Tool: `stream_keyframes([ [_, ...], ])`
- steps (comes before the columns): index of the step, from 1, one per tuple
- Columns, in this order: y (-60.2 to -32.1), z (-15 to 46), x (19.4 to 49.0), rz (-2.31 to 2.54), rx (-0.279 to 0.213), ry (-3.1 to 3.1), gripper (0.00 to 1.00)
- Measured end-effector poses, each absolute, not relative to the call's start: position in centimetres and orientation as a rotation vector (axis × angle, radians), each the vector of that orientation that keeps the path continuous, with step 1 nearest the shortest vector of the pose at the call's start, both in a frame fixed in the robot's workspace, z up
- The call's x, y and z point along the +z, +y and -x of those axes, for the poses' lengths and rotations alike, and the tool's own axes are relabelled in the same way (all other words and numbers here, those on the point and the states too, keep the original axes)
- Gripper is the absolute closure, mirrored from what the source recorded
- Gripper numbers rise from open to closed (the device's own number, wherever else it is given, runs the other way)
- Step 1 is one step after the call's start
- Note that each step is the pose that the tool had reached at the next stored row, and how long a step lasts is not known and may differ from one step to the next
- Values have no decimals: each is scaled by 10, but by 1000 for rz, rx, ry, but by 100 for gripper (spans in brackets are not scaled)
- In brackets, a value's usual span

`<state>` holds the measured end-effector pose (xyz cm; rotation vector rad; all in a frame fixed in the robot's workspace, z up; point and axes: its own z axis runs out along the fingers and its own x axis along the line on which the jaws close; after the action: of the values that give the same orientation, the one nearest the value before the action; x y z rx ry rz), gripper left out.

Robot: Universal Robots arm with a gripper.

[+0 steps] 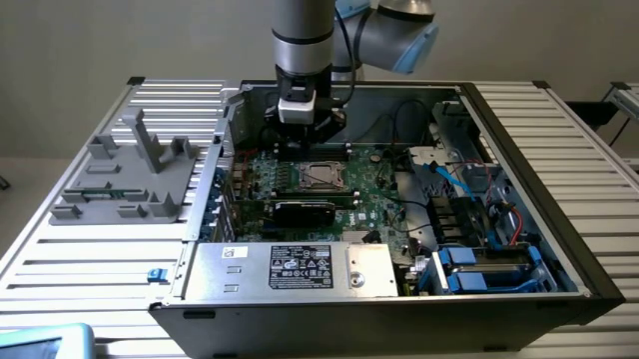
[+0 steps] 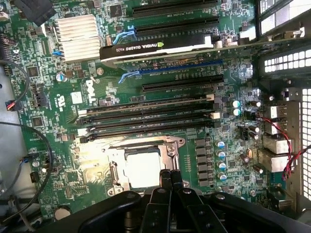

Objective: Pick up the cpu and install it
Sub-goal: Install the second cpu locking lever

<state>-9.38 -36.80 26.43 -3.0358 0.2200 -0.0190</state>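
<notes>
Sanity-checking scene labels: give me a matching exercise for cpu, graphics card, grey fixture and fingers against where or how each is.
1 cpu
2 graphics card
3 grey fixture
4 fingers

a outside the case, on the exterior view's left
b shut, at the cpu's edge
c inside the socket frame
d standing on the motherboard

Pairs: 1-c, 2-d, 3-a, 4-b

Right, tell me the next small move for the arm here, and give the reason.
Probably a short, straight lift away from the board. The cpu looks to lie flat inside the socket frame. The pincer is shut at its edge with nothing between the fingertips, so it seems to carry nothing. Rising first would clear the frame and the memory slots beside it.
</notes>
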Motion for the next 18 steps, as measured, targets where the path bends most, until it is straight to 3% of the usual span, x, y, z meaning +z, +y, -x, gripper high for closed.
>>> stream_keyframes([
  [18,-396,94,257,2960,42,222,88],
])
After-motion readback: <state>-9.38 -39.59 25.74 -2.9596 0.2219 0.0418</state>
